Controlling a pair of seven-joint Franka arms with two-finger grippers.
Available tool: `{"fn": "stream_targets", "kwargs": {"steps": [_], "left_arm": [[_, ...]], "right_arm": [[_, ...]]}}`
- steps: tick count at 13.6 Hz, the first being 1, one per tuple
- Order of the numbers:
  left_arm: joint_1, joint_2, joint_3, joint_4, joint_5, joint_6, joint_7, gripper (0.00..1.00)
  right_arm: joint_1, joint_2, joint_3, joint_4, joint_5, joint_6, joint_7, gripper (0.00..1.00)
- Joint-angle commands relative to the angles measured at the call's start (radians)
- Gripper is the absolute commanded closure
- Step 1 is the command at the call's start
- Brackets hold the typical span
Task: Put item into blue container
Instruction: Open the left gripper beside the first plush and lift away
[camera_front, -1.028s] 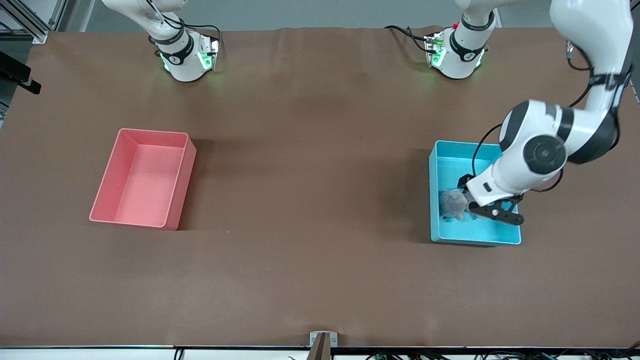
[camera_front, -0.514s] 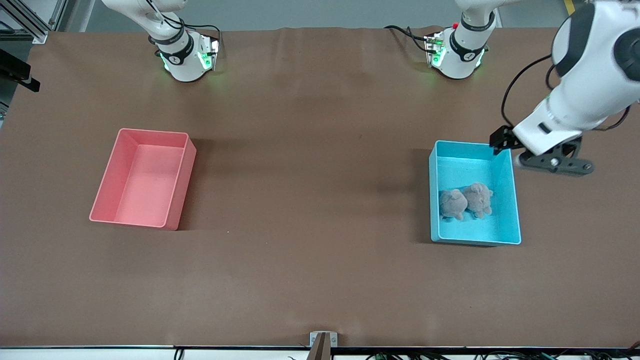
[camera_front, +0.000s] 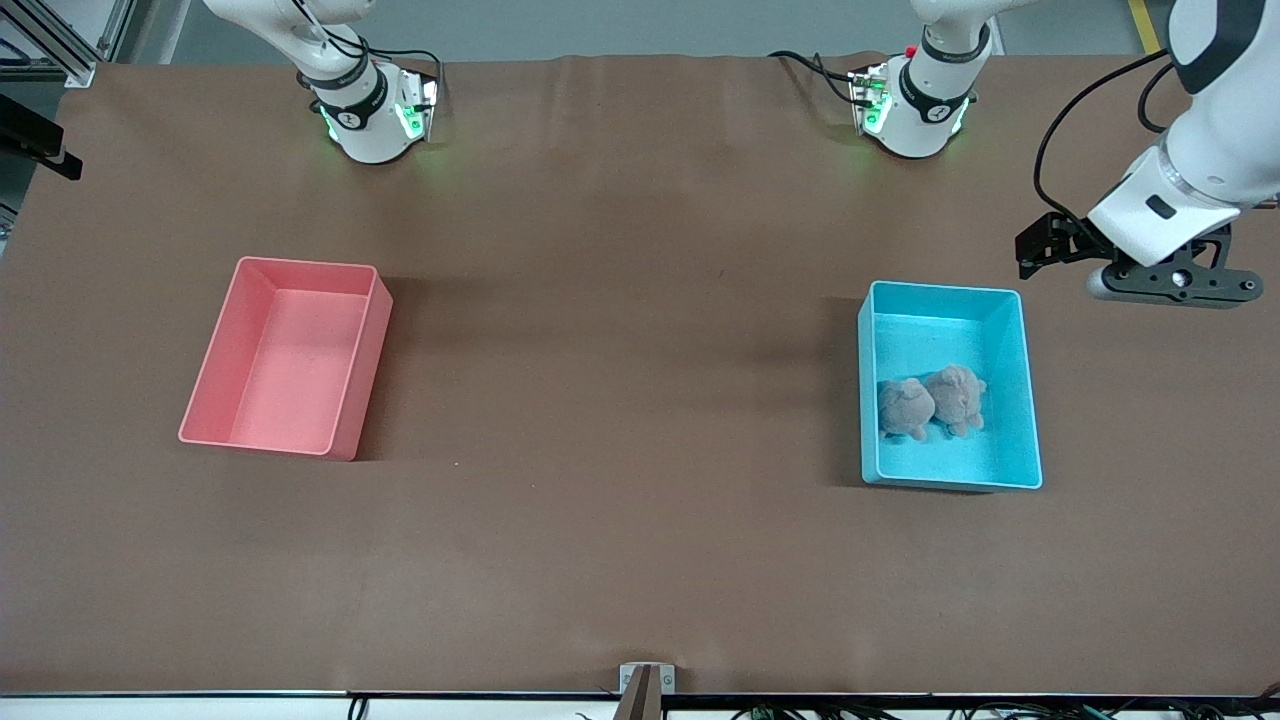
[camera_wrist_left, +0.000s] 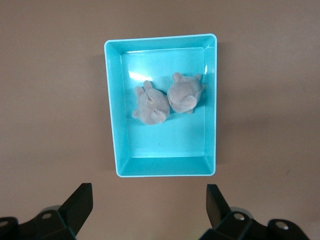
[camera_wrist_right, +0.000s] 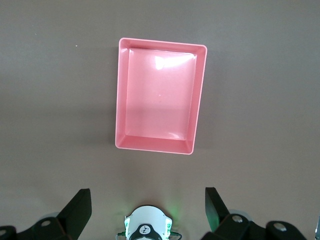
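Two bins sit on the brown table (camera_front: 640, 560): the blue container (camera_front: 1030, 420) toward the left arm's end and a pink bin (camera_front: 205, 385) toward the right arm's end, well apart. I read the pink bin as holding nothing.

Two grey plush toys (camera_front: 932, 402) lie side by side and touching on the floor of the blue container. A second ago the left gripper (camera_front: 1135, 275) was over that container above the toys; it has since risen and pulled back, and now hangs over bare table close to the container's corner nearest the left arm's base. I judge the placement done and the arm retreating.

Left gripper fingers (camera_wrist_left: 75, 207) stand wide apart, holding nothing.

The right gripper (camera_wrist_right: 147, 210) waits high up, off to the side of the pink bin, fingers (camera_wrist_right: 77, 207) equally spread and empty.
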Motion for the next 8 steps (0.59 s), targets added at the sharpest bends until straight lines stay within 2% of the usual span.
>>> {"fn": "stream_targets", "kwargs": {"steps": [1, 5, 8], "left_arm": [[0.018, -0.001, 0.015, 0.011, -0.025, 0.004, 0.019, 0.0], [0.018, 0.056, 0.017, 0.109, -0.014, 0.008, 0.016, 0.0], [0.041, 0.055, 0.052, 0.146, -0.025, -0.005, 0.018, 0.0]], "right_arm": [[0.004, -0.029, 0.002, -0.024, 0.007, -0.001, 0.024, 0.0], [0.005, -0.029, 0.005, -0.023, 0.012, -0.004, 0.074, 0.0], [0.005, -0.029, 0.005, -0.018, 0.015, -0.004, 0.076, 0.0]]}}
